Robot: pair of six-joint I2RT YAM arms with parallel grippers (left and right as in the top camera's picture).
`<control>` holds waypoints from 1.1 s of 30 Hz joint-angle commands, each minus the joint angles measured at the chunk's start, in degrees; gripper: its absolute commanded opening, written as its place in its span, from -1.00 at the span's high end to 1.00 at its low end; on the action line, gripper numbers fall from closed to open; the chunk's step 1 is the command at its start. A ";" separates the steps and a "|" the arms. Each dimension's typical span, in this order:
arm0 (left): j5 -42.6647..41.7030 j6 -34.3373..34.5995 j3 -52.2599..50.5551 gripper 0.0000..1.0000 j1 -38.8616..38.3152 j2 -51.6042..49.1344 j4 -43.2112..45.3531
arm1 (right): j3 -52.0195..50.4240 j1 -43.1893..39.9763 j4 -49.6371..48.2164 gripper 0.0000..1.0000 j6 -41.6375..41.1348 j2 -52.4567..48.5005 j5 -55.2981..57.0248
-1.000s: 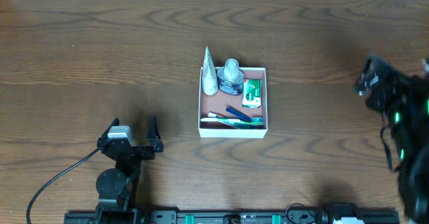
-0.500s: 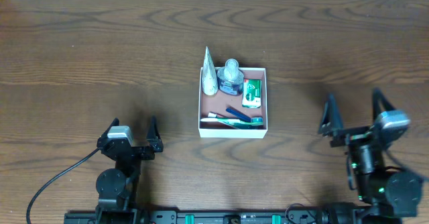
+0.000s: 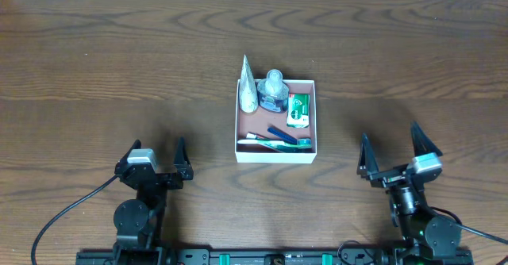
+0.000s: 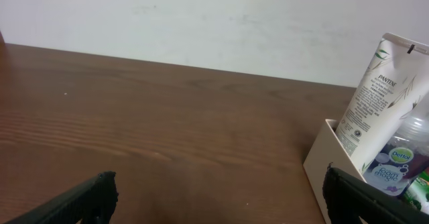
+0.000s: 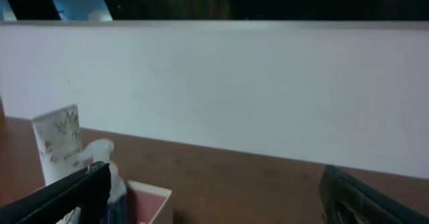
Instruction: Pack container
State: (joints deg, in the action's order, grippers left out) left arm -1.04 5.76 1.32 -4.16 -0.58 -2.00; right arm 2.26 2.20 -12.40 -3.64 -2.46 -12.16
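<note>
The container [image 3: 275, 151], a shallow square box with white walls and a reddish-brown floor, sits mid-table. Inside it are a white tube [image 3: 247, 86] standing at the back left, a clear bottle [image 3: 273, 92], a green packet [image 3: 298, 110] and toothbrushes [image 3: 276, 142]. The container's wall [image 4: 328, 160], the tube [image 4: 382, 96] and the bottle [image 4: 402, 157] show at the right of the left wrist view; the container [image 5: 151, 200] and tube [image 5: 57, 143] show at the left of the right wrist view. My left gripper [image 3: 152, 163] is open and empty, front left. My right gripper [image 3: 390, 155] is open and empty, front right.
A black cable [image 3: 67, 213] runs from the left arm toward the front left edge. A white wall [image 4: 221, 23] stands behind the table's far edge. A black rail [image 3: 278, 257] lies along the front edge.
My right arm has swung from the far right edge down and leftward to the front right, fingers open and pointing away. The left arm and the container have not moved.
</note>
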 commanded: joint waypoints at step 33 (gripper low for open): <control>1.73 -0.76 -1.09 -0.96 0.28 0.35 -2.23 | -1.95 -0.79 16.48 -0.99 1.92 2.14 8.55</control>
State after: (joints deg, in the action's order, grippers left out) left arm -1.04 5.76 1.32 -4.16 -0.58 -2.00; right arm 0.40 1.74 3.57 -2.31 -0.73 -6.28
